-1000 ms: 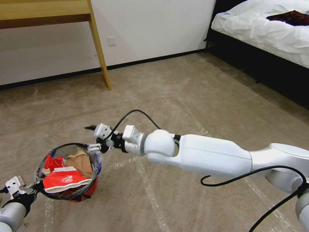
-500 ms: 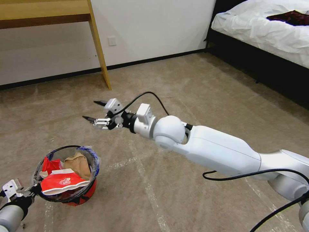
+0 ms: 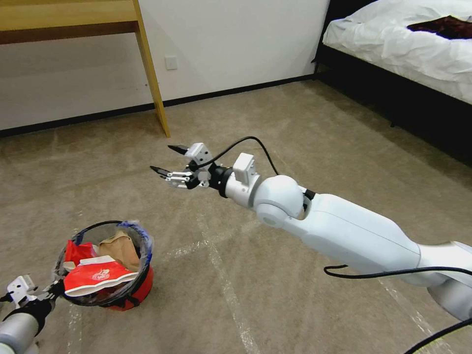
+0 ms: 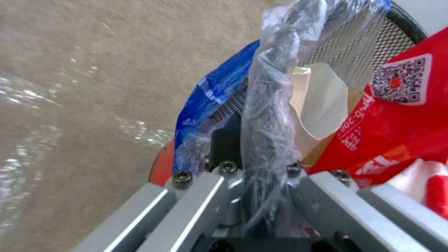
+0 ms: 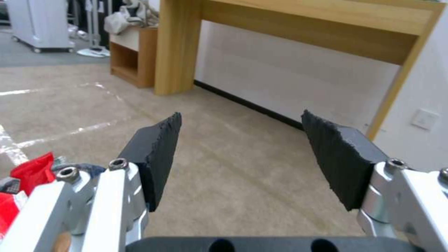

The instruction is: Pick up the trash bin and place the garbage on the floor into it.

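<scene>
The trash bin (image 3: 132,290), a red bucket with a black rim and clear liner, is low at the left over the floor (image 3: 295,147). My left gripper (image 3: 48,290) is shut on its near rim; in the left wrist view the left gripper (image 4: 256,167) clamps the liner-wrapped rim (image 4: 268,115). Garbage lies inside: a red wrapper (image 3: 96,278) and brown paper (image 3: 120,248). My right gripper (image 3: 166,158) hovers open and empty above the carpet, up and to the right of the bin. Its pads (image 5: 156,157) stand wide apart.
A wooden desk leg (image 3: 153,78) stands against the white wall behind. A bed (image 3: 393,44) with white sheets and a dark garment (image 3: 442,24) fills the back right. Tape lines (image 3: 219,265) cross the carpet. A wooden cabinet (image 5: 133,56) is farther off.
My right gripper has lifted from the bin's far rim and moved up and away toward the wall, fingers open. The bin and left gripper sank slightly.
</scene>
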Available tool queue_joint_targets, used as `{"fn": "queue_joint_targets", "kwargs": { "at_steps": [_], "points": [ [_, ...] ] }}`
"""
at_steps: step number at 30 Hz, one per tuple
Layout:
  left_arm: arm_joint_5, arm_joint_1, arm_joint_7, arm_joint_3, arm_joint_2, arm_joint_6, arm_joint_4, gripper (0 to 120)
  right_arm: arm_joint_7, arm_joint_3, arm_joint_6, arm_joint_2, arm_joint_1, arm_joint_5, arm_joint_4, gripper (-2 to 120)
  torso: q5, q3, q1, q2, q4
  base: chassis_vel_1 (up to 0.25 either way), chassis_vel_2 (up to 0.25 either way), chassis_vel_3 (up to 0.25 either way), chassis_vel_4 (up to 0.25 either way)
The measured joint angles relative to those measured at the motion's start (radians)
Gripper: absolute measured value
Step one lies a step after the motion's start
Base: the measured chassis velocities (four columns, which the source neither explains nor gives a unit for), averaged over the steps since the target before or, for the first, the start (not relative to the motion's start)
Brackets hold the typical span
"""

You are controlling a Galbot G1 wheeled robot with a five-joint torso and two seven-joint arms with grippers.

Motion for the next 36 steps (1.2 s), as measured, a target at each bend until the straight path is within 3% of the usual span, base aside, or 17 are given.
{"fn": "queue_joint_targets", "kwargs": {
  "at_steps": [8,21,36],
  "points": [
    [0.006,-0.047,0.002,0.024,-0.006,0.0,0.067,1,-0.001,0.047,0.001,-0.052,-0.04,-0.001,0.02,70,0.0,0.0,0.0,0.0,0.0,0.0,0.0,0.0,0.0],
    [0.014,-0.083,0.016,0.031,-0.003,-0.001,0.186,1,-0.004,0.067,0.006,-0.066,-0.06,-0.004,0.02,70,-0.0002,0.0,0.0,0.0,0.0002,0.0,0.0,0.0,0.0],
    [0.029,-0.089,0.027,0.031,0.0,-0.004,0.223,1,-0.01,0.07,0.019,-0.061,-0.073,-0.016,0.005,70,0.0005,0.0,0.0,0.0,0.0004,0.0,0.0,0.0,0.0]
  ]
}}
